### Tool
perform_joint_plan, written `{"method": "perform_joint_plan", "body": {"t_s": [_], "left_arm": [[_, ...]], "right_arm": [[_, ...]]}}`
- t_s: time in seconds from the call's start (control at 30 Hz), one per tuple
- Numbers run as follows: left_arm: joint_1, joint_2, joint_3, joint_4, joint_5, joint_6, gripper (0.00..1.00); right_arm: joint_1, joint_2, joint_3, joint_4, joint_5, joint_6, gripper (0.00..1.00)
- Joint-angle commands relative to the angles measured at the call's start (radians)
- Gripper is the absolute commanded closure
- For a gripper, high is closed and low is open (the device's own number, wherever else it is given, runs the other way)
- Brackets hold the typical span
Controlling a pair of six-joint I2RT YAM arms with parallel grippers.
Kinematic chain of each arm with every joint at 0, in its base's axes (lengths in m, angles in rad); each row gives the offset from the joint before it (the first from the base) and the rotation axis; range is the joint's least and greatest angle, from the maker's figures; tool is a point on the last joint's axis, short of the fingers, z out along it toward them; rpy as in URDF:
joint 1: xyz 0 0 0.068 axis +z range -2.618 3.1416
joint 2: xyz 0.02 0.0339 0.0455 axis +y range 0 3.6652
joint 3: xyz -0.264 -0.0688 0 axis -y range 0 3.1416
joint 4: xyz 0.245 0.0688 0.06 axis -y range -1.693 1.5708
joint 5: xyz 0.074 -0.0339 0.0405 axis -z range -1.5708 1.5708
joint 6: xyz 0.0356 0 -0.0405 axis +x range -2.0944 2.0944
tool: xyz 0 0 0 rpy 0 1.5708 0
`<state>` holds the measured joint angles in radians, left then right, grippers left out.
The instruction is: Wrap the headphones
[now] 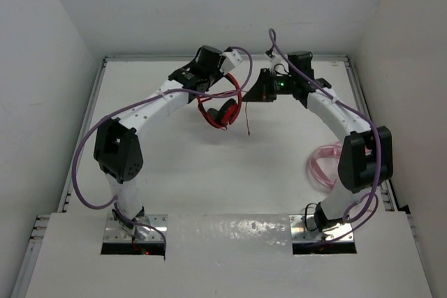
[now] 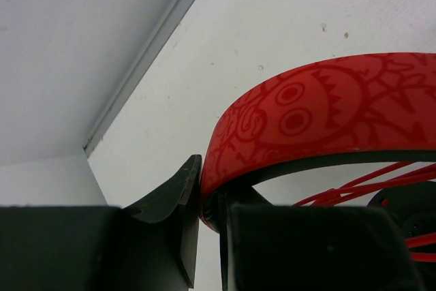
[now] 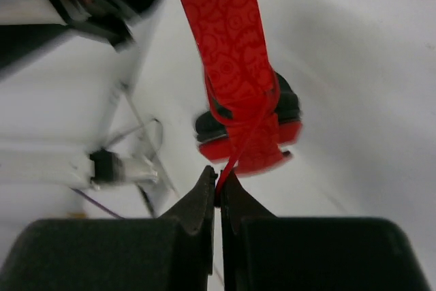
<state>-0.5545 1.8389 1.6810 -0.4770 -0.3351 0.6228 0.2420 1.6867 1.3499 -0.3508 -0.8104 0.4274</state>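
The red headphones (image 1: pixel 222 106) hang above the far middle of the table, earcups down. My left gripper (image 1: pixel 225 68) is shut on the patterned red headband (image 2: pixel 327 117), which runs off to the right in the left wrist view. Red cable loops (image 2: pixel 381 178) show under the band. My right gripper (image 1: pixel 253 93) is shut on the thin red cable (image 3: pixel 231 161), which rises from its fingertips to the wrapped band and earcups (image 3: pixel 248 131). A loose cable end (image 1: pixel 246 118) hangs down below the right gripper in the top view.
A pale pink coiled cable bundle (image 1: pixel 323 164) lies on the table by the right arm's base link. White walls close in the table at the back and both sides; a rail (image 2: pixel 146 59) marks the table's far edge.
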Motion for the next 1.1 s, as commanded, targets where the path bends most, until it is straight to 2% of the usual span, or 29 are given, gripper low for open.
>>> {"method": "perform_joint_plan", "body": {"t_s": [0.0,0.03,0.07,0.13,0.17,0.3,0.4,0.43,0.53,0.57,0.67,0.8,0.93,1.07], "left_arm": [[0.042,-0.029,0.022,-0.015,-0.222,-0.072,1.0],[0.042,-0.032,0.022,-0.021,-0.229,-0.089,1.0],[0.041,-0.036,0.022,-0.032,-0.228,-0.104,1.0],[0.042,-0.04,0.025,-0.051,-0.223,-0.152,1.0],[0.042,-0.043,0.032,-0.07,-0.22,-0.169,1.0],[0.041,-0.044,0.045,-0.12,-0.2,-0.294,1.0],[0.042,-0.047,0.065,-0.185,-0.133,-0.389,1.0],[0.044,-0.049,0.071,-0.216,-0.089,-0.411,1.0],[0.042,-0.05,0.078,-0.262,0.016,-0.475,1.0],[0.042,-0.05,0.08,-0.287,0.039,-0.488,1.0],[0.044,-0.05,0.072,-0.319,0.117,-0.535,1.0],[0.045,-0.041,0.071,-0.334,0.214,-0.603,1.0],[0.056,-0.026,0.091,-0.354,0.31,-0.661,1.0],[0.1,-0.004,0.108,-0.383,0.381,-0.709,1.0]], "right_arm": [[-0.013,-0.117,-0.119,0.483,-0.2,0.531,1.0],[-0.01,-0.124,-0.144,0.729,-0.205,0.633,1.0],[-0.006,-0.125,-0.181,0.859,-0.208,0.816,1.0],[0.025,-0.122,-0.198,1.106,-0.216,0.936,1.0],[0.04,-0.121,-0.201,1.134,-0.21,0.964,1.0],[0.134,-0.119,-0.176,1.066,-0.129,0.906,1.0],[0.2,-0.148,-0.222,1.023,0.063,0.819,1.0],[0.21,-0.168,-0.26,0.983,0.185,0.782,1.0],[0.217,-0.199,-0.32,0.919,0.362,0.723,1.0],[0.217,-0.215,-0.346,0.893,0.476,0.699,1.0],[0.217,-0.223,-0.373,0.886,0.62,0.691,1.0],[0.232,-0.188,-0.344,0.859,0.698,0.682,1.0],[0.26,-0.17,-0.322,0.733,0.778,0.607,1.0],[0.261,-0.174,-0.344,0.707,0.807,0.548,1.0]]}}
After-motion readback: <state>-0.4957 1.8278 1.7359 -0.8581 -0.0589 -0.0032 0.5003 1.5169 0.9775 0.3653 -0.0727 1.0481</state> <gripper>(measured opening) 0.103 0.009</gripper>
